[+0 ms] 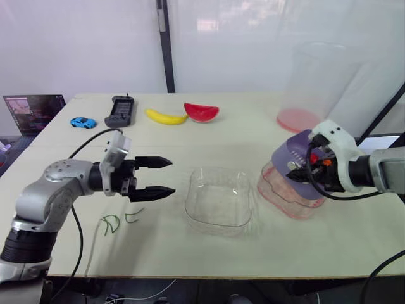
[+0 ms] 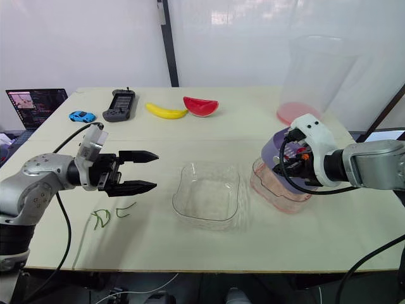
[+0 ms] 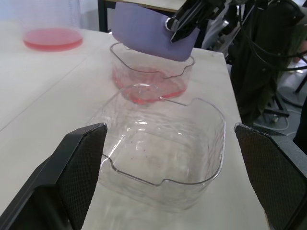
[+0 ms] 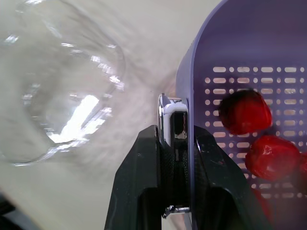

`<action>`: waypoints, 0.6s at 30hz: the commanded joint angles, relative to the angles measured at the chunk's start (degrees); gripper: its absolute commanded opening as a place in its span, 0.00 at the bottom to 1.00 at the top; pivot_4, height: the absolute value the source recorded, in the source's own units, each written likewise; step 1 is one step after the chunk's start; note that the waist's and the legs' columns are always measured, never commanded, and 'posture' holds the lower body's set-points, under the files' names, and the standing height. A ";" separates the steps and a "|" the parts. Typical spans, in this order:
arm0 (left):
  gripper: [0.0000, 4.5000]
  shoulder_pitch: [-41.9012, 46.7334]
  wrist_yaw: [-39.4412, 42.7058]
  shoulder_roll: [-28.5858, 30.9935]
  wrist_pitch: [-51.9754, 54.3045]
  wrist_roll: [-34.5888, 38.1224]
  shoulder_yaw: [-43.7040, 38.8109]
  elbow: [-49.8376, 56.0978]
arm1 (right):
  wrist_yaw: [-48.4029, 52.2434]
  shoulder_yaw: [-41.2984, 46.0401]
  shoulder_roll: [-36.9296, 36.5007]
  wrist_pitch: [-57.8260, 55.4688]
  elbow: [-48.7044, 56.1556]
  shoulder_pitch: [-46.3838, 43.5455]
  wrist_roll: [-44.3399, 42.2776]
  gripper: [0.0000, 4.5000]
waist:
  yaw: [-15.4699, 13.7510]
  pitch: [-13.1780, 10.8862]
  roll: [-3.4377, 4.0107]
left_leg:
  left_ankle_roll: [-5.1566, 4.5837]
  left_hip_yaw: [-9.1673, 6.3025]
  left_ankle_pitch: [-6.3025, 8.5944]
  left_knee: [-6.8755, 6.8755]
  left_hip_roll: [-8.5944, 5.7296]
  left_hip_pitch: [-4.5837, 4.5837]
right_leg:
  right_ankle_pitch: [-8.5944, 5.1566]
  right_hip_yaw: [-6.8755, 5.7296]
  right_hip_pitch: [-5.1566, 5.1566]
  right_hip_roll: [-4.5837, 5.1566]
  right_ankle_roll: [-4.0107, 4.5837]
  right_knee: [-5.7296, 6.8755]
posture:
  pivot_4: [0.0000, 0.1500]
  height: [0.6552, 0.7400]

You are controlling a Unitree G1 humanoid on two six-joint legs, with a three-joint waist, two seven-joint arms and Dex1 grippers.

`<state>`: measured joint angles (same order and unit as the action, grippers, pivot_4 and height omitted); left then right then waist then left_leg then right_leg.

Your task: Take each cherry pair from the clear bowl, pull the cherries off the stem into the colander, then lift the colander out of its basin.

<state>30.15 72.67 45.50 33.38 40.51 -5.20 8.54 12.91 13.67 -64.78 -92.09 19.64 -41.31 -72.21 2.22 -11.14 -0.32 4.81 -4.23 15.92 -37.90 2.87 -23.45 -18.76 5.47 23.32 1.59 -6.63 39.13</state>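
The right claw [image 4: 175,134] was pinched tight on the rim of the purple colander [image 1: 292,155]. It gripped the side that faced the clear bowl [image 1: 218,227]. The colander was tipped, with its open side turned toward the right arm. It hung right over the pink basin [image 1: 288,201]. Its low edge was very close to the basin's rim, and I could not tell if the two touched. So the way out looked to be straight up, away from the basin. Red cherries [image 4: 240,111] lay inside against the holes, so a big tip might spill them.

The left claw [image 1: 172,176] was wide open and held nothing. It pointed at the clear bowl, which looked empty. The bowl sat between the left claw and the basin, so the right arm was much nearer to the colander. Green stems [image 1: 111,223] lay on the desk [image 1: 209,139] just below the left claw.
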 commanded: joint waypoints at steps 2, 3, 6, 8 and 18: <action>1.00 0.52 0.19 0.61 -0.42 0.16 -0.74 1.33 | 1.90 1.32 -0.92 -0.38 2.13 -2.35 -0.26 0.05 | 0.07 0.00 0.00 | 0.00 0.00 0.00 0.00 0.00 0.00 | 0.00 0.00 0.00 0.00 0.00 0.00 | 1.00 0.98; 1.00 0.51 0.19 0.61 -0.42 0.16 -0.75 1.34 | 1.96 1.14 -1.03 -0.38 2.32 -2.83 -0.01 0.05 | 0.07 0.00 0.00 | 0.00 0.00 0.00 0.00 0.00 0.00 | 0.00 0.00 0.00 0.00 0.00 0.00 | 1.00 0.98; 1.00 0.46 0.13 0.56 -0.37 0.25 -0.83 1.33 | 3.24 0.21 -2.00 -0.40 3.55 -2.94 0.07 0.05 | 0.08 0.00 0.00 | 0.00 0.00 0.00 0.00 0.00 0.00 | 0.00 0.00 0.01 0.00 0.00 0.00 | 1.00 0.98; 1.00 0.41 0.14 0.50 -0.43 0.26 -0.85 1.25 | 3.25 -0.44 -2.64 -0.36 3.84 -2.48 1.93 0.05 | 0.02 0.00 0.00 | 0.00 0.00 0.00 0.01 0.00 0.00 | 0.00 0.00 0.01 0.00 0.00 0.00 | 1.00 0.98; 1.00 -0.33 -0.58 0.92 -0.03 0.75 -2.01 1.77 | 7.30 -1.10 -3.19 0.21 4.38 -2.58 4.16 0.05 | 0.08 0.00 0.00 | 0.00 0.00 0.00 0.00 0.00 0.00 | 0.00 0.00 0.01 0.00 0.00 0.00 | 1.00 0.98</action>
<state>29.85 72.29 45.51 33.39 40.54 -5.40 8.67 19.64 11.18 -66.85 -92.04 23.46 -43.10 -68.75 2.29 -11.14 -0.32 4.80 -4.22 15.92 -37.90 2.87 -23.44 -18.76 5.48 23.33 1.59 -6.64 39.13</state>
